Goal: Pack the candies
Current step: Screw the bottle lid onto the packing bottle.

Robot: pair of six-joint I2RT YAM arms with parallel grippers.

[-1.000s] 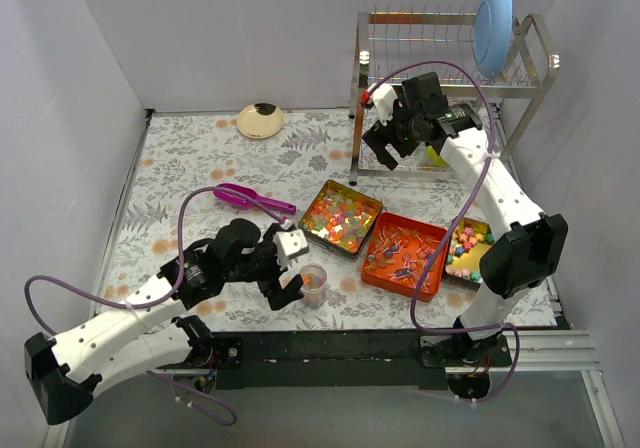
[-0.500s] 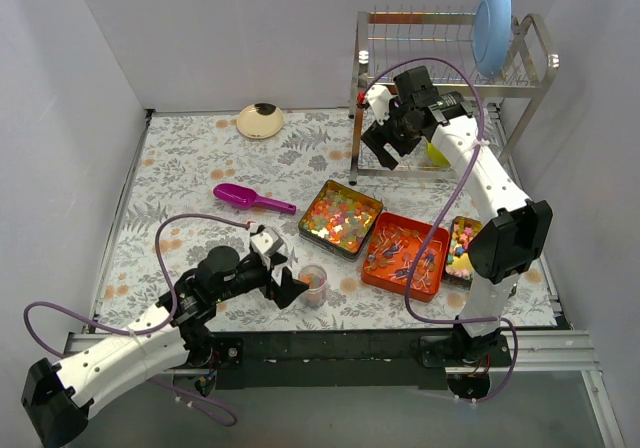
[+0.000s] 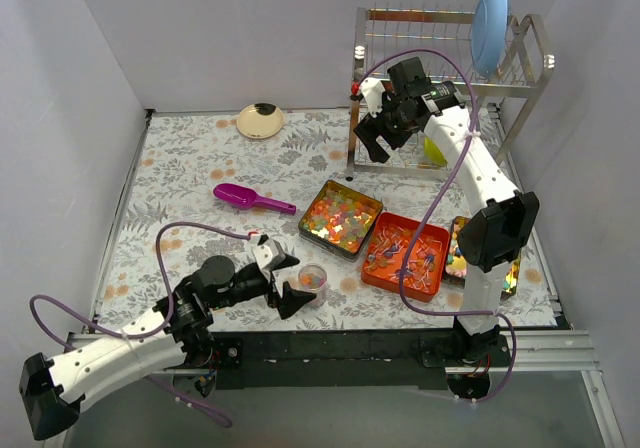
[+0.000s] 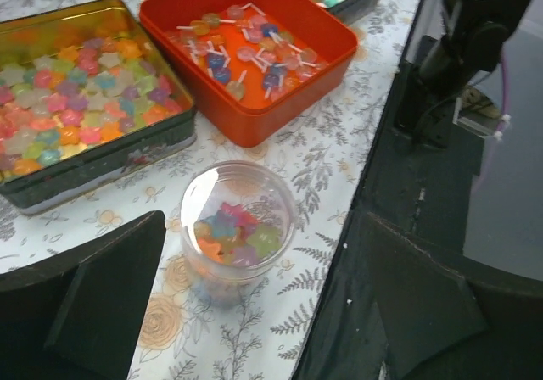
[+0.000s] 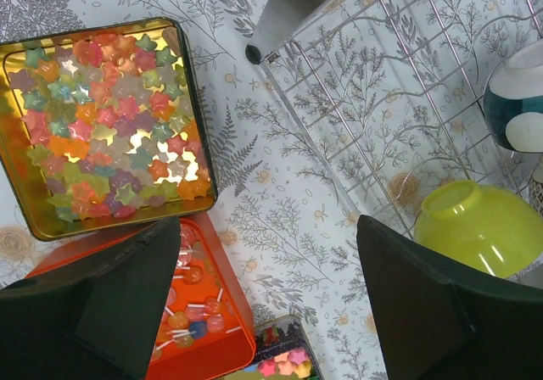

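Observation:
A small clear cup holding a few star candies stands near the table's front edge. My left gripper is open, its fingers either side of the cup and apart from it. Pastel star candies fill a dark tin, also in the left wrist view and the right wrist view. Small lollipops lie in an orange tray. A third tin holds bright candies. My right gripper is open and empty, high by the dish rack.
A purple scoop lies left of the tins. A cream dish sits at the back. The metal rack holds a blue plate, a lime bowl and a white and teal bowl.
My left gripper has turned but hardly shifted, its open fingers staying near the cup. My right gripper has stayed nearly still by the rack.

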